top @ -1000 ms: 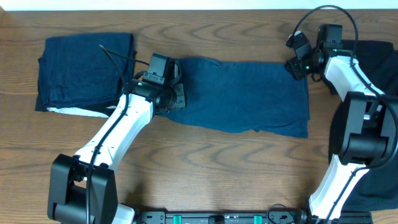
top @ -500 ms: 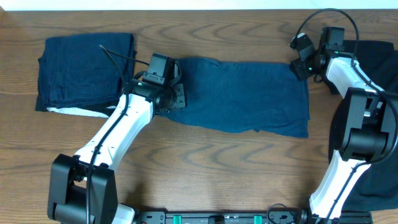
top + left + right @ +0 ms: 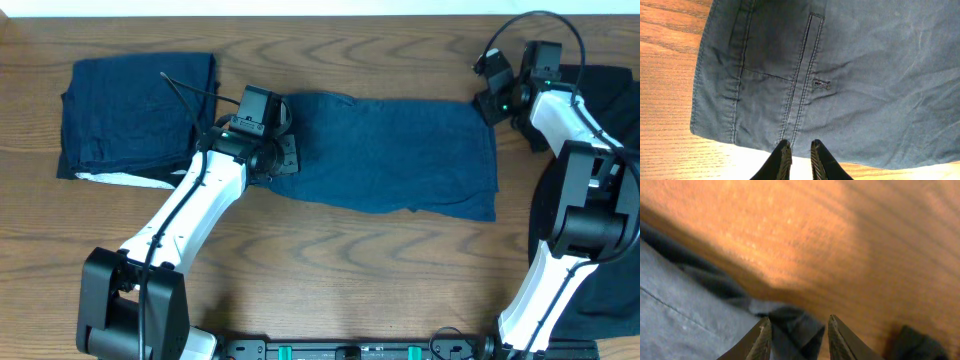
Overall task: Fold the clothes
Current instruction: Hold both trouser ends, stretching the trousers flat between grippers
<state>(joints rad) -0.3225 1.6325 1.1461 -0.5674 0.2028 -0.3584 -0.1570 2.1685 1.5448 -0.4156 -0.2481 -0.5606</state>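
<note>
A navy denim-like garment lies spread flat across the middle of the table. Its stitched seams and pocket fill the left wrist view. My left gripper sits at the garment's left end. Its tips stand a narrow gap apart over the hem edge, with bare table showing between them. My right gripper is at the garment's far right corner. It is open, with a dark fabric corner lying between its fingers. The right wrist view is blurred.
A folded navy garment lies at the far left. Black clothes lie along the right edge, partly under the right arm, and show as a dark patch in the right wrist view. Bare wooden table runs along the front.
My right gripper has shifted a little to the right, still at the garment's corner, and its jaws have narrowed slightly. The left arm and the garments have not moved.
</note>
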